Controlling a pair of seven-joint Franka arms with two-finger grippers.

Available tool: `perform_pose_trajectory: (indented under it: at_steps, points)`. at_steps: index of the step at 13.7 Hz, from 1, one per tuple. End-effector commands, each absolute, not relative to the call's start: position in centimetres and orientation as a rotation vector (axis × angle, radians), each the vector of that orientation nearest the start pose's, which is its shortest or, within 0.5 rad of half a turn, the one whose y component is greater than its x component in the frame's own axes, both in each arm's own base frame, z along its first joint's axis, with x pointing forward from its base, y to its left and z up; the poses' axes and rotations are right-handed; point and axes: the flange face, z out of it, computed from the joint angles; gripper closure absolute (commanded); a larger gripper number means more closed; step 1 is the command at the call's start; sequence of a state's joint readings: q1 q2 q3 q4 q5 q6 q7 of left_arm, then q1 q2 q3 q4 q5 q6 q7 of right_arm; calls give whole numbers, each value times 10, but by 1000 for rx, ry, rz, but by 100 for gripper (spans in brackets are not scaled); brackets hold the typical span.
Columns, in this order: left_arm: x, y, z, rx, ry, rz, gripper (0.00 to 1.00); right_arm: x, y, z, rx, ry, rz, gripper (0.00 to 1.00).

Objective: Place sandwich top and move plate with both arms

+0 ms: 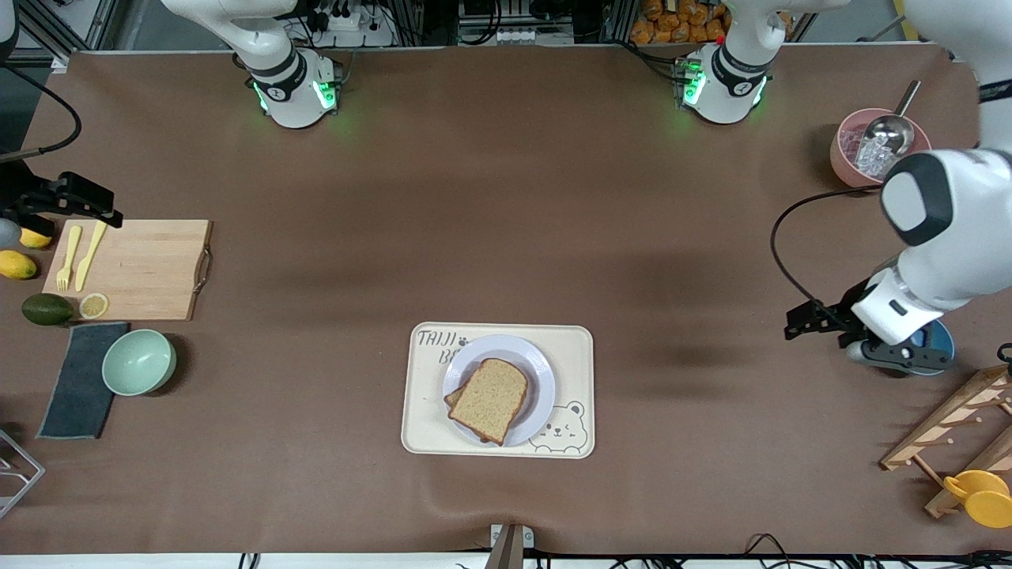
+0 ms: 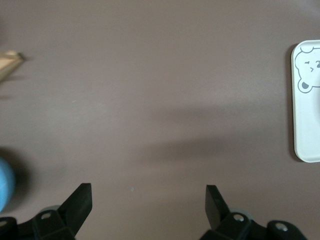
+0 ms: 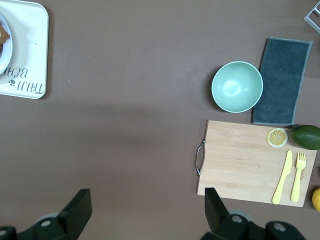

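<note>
While bread [image 1: 490, 399] overhangs, plate [image 1: 538, 371] rim

Hidden / cut-off bits

Sandwich top [image 1: 491, 399] covers nearly all of the slice under it, only a brown corner peeks out, so filling can't be told. Plate [image 3: 2, 45] is a sliver at the right wrist view's edge; tray [image 2: 306, 100] is cut off in the left wrist view. Tray lettering [image 1: 437, 344] is partly hidden by the plate
</note>
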State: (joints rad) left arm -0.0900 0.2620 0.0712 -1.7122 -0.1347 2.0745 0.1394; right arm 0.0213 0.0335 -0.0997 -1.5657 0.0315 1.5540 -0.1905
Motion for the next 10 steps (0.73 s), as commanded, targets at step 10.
perform_pose_trajectory:
  at_steps: [10]
  points:
    - [547, -82, 603, -3223, 51, -67, 0, 559, -42, 606, -3104, -150, 73, 0]
